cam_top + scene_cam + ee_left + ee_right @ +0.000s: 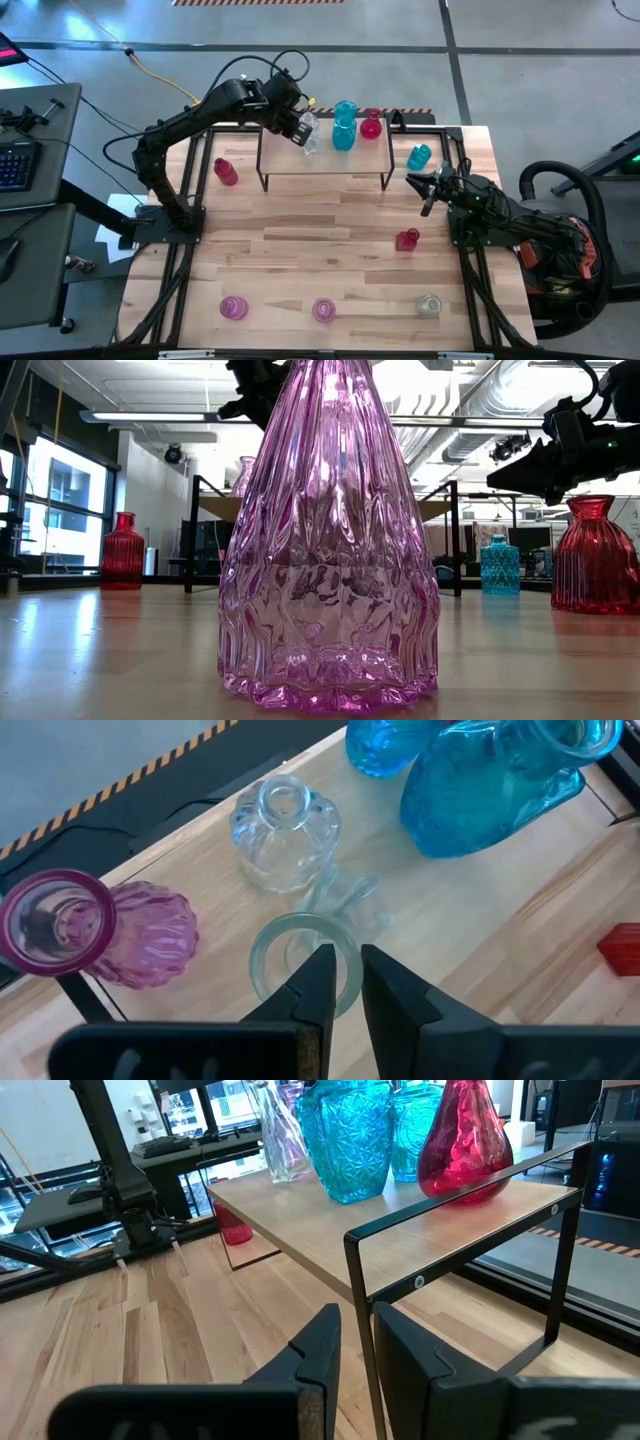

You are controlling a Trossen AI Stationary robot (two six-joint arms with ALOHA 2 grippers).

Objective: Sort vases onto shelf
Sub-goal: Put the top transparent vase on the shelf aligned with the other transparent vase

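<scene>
The shelf (pixel 325 160) stands at the table's far middle. On it are two teal vases (pixel 343 126), a red vase (pixel 371 125), a clear vase (pixel 283 830) and a pink vase (pixel 105 925). My left gripper (pixel 301 134) reaches down over the shelf's left part and is shut on a second clear vase (pixel 300 965). My right gripper (pixel 414 181) waits level near the table's right edge, slightly open and holding nothing, close to the shelf's right leg (pixel 362 1310). More vases stand on the table. My left gripper pinches the rim (pixel 345 933) of the clear vase's mouth, one finger (pixel 318 982) inside the mouth and the other outside it. The fingers slant down from above. The vase stays upright over the shelf board; whether its base rests there, I cannot tell.
On the table stand a red vase (pixel 225 171) left of the shelf, a teal one (pixel 419 156) to its right, a red one (pixel 407 240) farther forward, and two pink vases (pixel 233 307) (pixel 324 310) and a clear one (pixel 428 306) along the near edge.
</scene>
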